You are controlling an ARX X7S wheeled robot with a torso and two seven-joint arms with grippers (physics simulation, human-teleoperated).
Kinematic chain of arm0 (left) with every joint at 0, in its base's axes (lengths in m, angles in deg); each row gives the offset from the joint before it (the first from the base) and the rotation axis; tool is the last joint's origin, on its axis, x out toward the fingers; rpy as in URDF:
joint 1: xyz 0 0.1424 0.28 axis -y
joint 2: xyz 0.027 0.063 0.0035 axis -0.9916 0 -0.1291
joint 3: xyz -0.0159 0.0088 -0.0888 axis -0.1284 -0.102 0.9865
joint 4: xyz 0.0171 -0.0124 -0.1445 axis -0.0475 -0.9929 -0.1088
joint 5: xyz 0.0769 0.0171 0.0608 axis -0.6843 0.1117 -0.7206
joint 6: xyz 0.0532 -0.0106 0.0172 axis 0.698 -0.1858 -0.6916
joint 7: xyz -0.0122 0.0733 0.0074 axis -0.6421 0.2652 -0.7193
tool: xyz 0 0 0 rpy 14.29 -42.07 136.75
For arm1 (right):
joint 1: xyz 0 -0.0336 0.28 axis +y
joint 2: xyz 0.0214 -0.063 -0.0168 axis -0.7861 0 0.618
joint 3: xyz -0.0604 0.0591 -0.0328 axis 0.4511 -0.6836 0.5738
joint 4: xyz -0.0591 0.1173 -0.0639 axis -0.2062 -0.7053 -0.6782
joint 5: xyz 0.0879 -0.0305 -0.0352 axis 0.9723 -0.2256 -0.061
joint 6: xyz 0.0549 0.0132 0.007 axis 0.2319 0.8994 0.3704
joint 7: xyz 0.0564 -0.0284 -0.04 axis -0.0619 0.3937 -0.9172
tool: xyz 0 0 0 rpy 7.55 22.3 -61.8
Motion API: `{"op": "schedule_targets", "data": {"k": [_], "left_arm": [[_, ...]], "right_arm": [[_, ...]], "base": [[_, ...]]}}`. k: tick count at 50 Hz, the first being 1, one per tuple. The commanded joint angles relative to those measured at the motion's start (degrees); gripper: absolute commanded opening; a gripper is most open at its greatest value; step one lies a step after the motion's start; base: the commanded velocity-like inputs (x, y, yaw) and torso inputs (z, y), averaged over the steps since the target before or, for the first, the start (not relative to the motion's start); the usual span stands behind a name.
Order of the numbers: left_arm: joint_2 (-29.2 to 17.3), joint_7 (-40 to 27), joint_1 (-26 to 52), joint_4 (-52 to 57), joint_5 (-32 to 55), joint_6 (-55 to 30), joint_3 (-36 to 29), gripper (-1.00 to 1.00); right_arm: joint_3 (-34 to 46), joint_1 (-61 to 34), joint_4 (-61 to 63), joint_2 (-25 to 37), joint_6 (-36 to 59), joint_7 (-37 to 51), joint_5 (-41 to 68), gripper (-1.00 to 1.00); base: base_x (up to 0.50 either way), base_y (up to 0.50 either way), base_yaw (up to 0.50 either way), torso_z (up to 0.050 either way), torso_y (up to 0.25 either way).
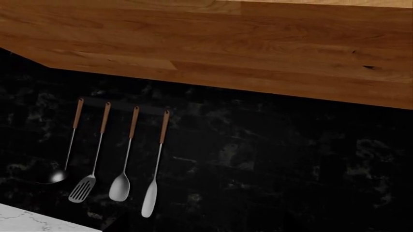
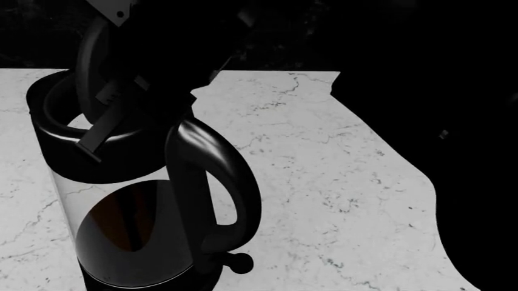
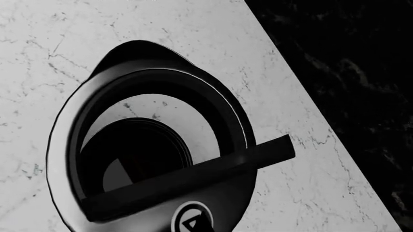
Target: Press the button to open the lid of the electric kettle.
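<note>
Above kettle [image 2: 121,200]: jaws seen.

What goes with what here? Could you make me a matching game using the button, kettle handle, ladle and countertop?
Things:
1. button
2. kettle handle
3. ladle
4. countertop

Descriptions:
A. hangs from a rail on the dark wall
B. white with grey veins
C. small round disc with a dark triangle
D. curved, glossy black

Pairs: 1-C, 2-D, 3-A, 4-B
</note>
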Motion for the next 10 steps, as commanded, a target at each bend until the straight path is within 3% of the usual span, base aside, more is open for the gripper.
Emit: {"op": "schedule_targets", "data": {"k": [1, 10], "left_arm": [[-0.21, -0.28, -0.12, 0.19, 0.28, -0.07, 0.0, 1.0], [-0.43, -0.52, -0.13, 0.37, 0.56, -0.11, 0.15, 1.0]], "right_arm": [[3.64, 3.07, 0.6, 0.49, 0.59, 1.19, 1.88, -1.0], [4.28, 2.82, 0.48, 0.3, 0.58, 1.56, 2.47, -1.0]], "base": [[0.0, 0.0, 0.0, 0.0, 0.0], [0.0, 0.0, 0.0, 0.0, 0.0]]}}
